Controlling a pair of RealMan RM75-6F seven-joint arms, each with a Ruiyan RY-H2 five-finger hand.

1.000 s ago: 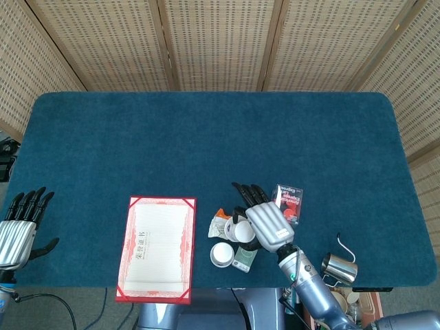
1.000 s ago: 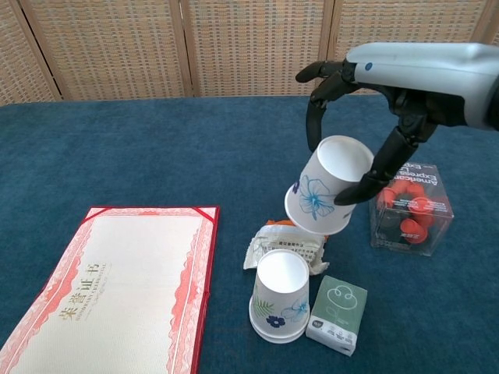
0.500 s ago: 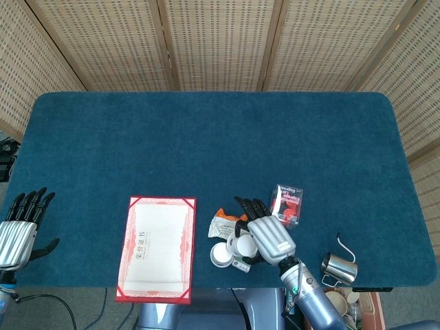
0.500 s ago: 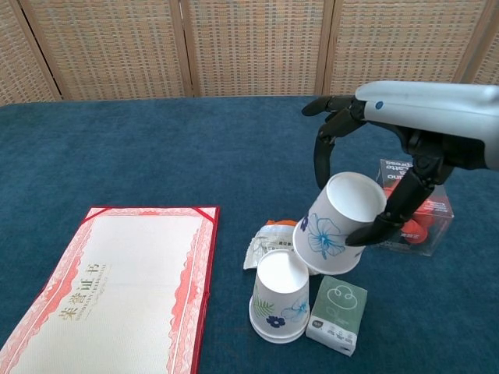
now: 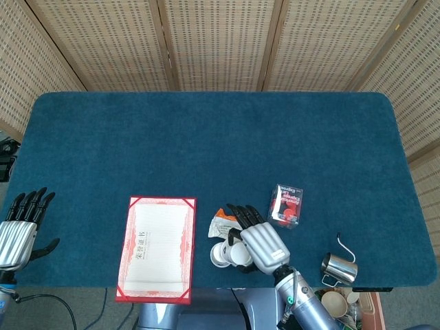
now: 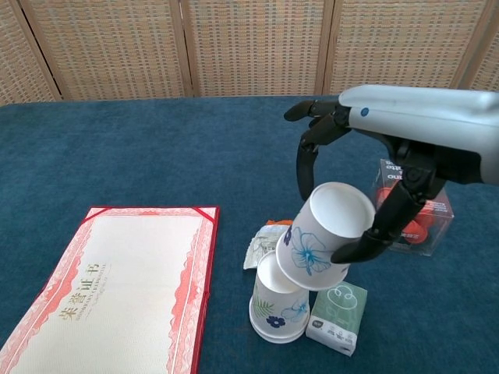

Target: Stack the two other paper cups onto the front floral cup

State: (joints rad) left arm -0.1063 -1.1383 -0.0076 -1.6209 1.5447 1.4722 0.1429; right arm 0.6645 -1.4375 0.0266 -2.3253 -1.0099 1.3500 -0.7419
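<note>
I have carried the held cup (image 6: 321,234) down and leftward over the last second, and its tilted mouth now sits right at the upturned base of the front floral cup (image 6: 277,310) standing beside the green packet (image 6: 337,313). My right hand (image 6: 366,195) pinches it between thumb and fingers; my left hand (image 5: 19,230) rests spread at the table's edge. It is not yet nested, so I judge it needs straightening before I release.
</note>
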